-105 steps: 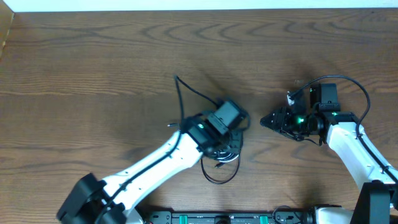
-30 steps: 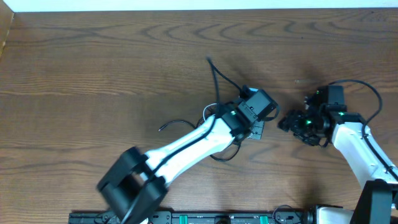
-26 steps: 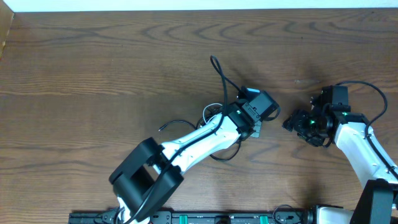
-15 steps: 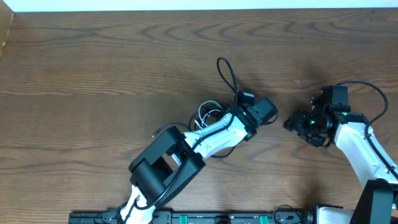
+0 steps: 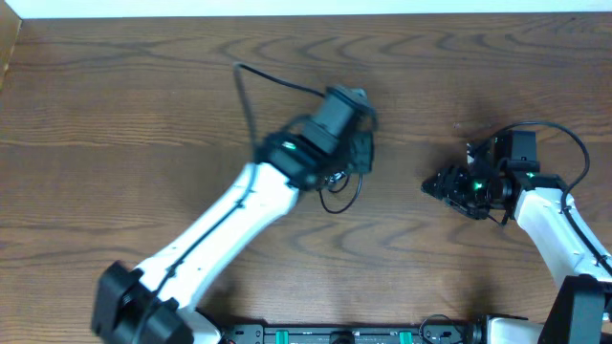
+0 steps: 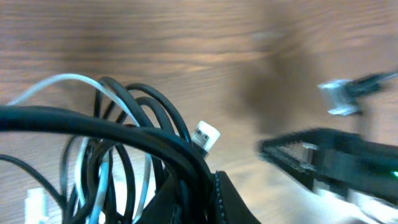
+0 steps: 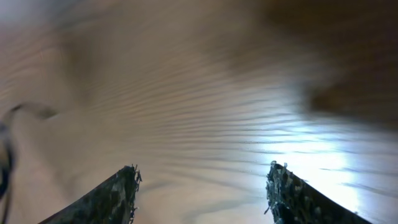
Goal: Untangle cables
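Cables (image 6: 127, 155) — black and white, tangled in left jaws above worktop (image 5: 115, 124) | left jaws: clenched on tangle | right jaws: released, empty, well apart from left jaws | step: pulling bundle loose | next: right jaws take white cable (image 6: 62, 79), separate

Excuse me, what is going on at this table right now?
The left gripper is shut on the tangled cables. A black cable hangs in a loop from it above the table, and a white cable is looped in among the black loops. The right gripper is open and empty, off to the side, apart from the bundle. Nothing is separated yet.
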You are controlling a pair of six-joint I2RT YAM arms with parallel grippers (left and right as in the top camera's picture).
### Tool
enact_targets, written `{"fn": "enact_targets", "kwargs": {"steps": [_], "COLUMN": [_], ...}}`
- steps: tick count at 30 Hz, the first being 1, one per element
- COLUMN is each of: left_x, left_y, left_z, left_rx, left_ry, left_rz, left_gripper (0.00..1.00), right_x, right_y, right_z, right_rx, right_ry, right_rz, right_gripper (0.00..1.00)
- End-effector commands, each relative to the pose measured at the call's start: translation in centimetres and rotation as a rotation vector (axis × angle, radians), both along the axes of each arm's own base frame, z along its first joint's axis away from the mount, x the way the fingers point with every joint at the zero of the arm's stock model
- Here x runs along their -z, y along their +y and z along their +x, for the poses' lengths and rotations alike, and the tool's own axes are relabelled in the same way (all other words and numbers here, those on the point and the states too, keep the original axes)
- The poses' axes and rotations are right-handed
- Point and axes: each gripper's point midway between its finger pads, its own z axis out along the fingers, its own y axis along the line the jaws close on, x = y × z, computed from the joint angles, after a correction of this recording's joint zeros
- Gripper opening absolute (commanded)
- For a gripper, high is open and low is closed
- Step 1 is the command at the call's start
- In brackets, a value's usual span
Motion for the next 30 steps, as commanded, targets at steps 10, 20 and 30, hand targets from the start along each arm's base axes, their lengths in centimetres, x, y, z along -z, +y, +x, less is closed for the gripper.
{"fn": "enact_targets", "kwargs": {"steps": [10,20,30], "left_x": [-5.8,-1.3,9.4], "left_y": [-1.0,-1.8,-4.7], "left_z": [-3.9,-3.8,-5.7], "left_rx": [0.63,0.691,0.707], "left_ry": [0.098,0.111,0.355], "left_rz": [-0.612,-0.578,-0.471], "left_gripper": [0.07,0.07,0.11], "right_x": [-11.0,-11.6,-8.9], "right_y": [4.3,4.7,4.0], "right_z": [0.3,0.1,0.4], "right_rx": [-0.258,-0.306,-0.253], "right_ry": [-0.346,-0.394,-0.334], "right_rz": [0.662,0.681,0.54], "right_gripper": [0.68,0.68,0.67]}}
